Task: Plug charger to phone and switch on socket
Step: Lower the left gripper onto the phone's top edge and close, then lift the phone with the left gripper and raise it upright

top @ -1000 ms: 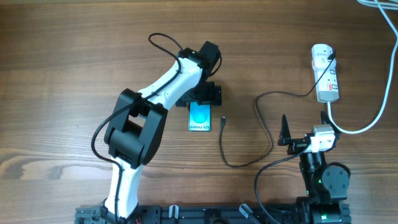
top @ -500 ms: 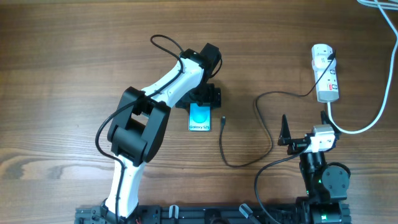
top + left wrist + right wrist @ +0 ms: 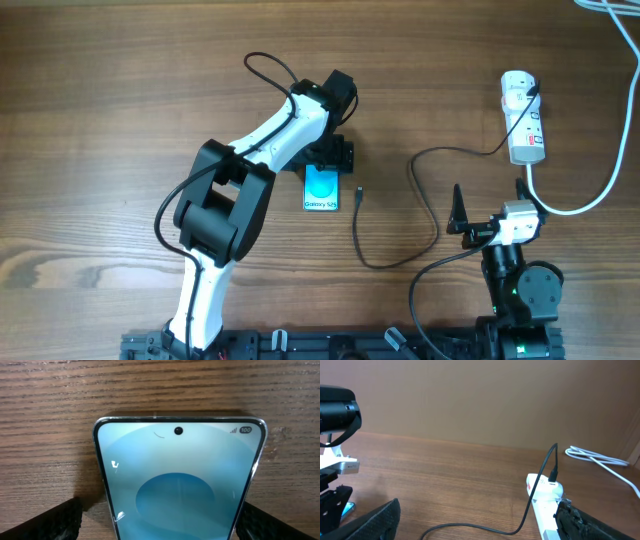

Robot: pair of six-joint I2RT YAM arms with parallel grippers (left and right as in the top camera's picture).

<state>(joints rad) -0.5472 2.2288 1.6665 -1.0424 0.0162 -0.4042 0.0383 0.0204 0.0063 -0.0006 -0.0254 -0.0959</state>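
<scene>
My left pincer (image 3: 328, 158): fingers apart, astride the phone (image 3: 320, 188) without touching it; the phone lies flat on the counter (image 3: 100, 100). Charger tip (image 3: 357, 194): just right of that pincer, loose. My right pincer (image 3: 480, 522): fingers wide apart, empty. Socket (image 3: 545, 492): ahead, by its right finger.

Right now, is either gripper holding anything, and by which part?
Nothing is held: the left gripper is open, straddling the phone's sides; the right gripper is open and empty.
</scene>
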